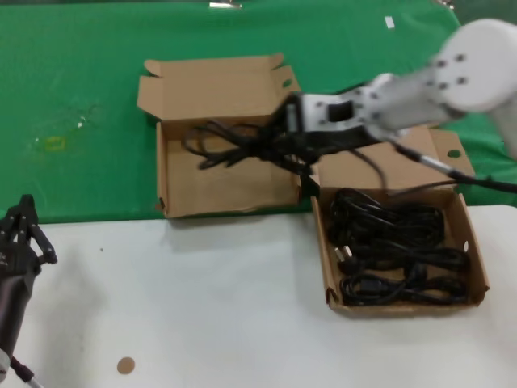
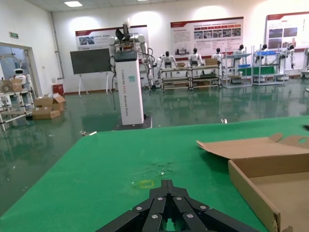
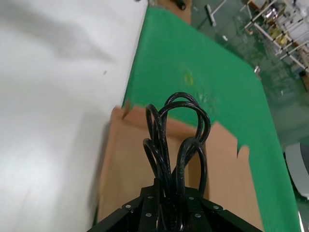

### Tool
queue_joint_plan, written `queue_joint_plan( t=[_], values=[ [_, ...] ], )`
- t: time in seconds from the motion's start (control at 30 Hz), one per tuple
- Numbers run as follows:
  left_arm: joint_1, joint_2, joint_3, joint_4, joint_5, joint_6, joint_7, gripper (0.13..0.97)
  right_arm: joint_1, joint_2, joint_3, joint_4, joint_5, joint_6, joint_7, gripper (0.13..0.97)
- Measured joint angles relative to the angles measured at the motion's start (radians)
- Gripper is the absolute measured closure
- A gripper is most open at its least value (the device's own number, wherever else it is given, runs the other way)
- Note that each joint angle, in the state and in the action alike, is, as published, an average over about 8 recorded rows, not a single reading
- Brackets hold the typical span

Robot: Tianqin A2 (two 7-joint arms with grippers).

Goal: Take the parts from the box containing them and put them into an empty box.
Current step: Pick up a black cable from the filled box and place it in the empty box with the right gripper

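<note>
Right gripper: reaches across from the robot's right and hangs over the left cardboard box; its fingers are pinched on a bundle of black cable, seen up close in the right wrist view, where the cable loops rise out from between the fingers.
Held cable bundle: hangs above the floor of the left box, its loops trailing towards the box's left half; whether it touches the cardboard cannot be told.
Left box: shallow brown cardboard, lid panel standing open at the back, lying on the green cloth with its front wall at the edge of the white table; only the held bundle shows over it.
Right box: shallow brown cardboard just beside the left box, on the white table; several coiled black cables lie inside, filling most of its floor.
Left gripper: low at the robot's left over the white table, well apart from both boxes; in the left wrist view its fingers are together.
</note>
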Motion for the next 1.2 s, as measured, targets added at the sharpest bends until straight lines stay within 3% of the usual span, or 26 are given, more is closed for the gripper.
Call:
queue_joint_plan(
  t=[0.43, 0.83, 1.2],
  values=[
    [0.0, 0.0, 0.0, 0.0, 0.0, 0.0, 0.0, 0.953, 0.062, -0.176, -0.039, -0.214, -0.025, 0.095, -0.043, 0.888],
    [0.0, 0.0, 0.0, 0.0, 0.0, 0.0, 0.0, 0.953, 0.084, -0.211, -0.031, -0.359, -0.013, 0.155, -0.105, 0.888],
    [0.0, 0.0, 0.0, 0.0, 0.0, 0.0, 0.0, 0.953, 0.085, -0.221, -0.029, -0.383, -0.009, 0.18, -0.118, 0.847]
  ],
)
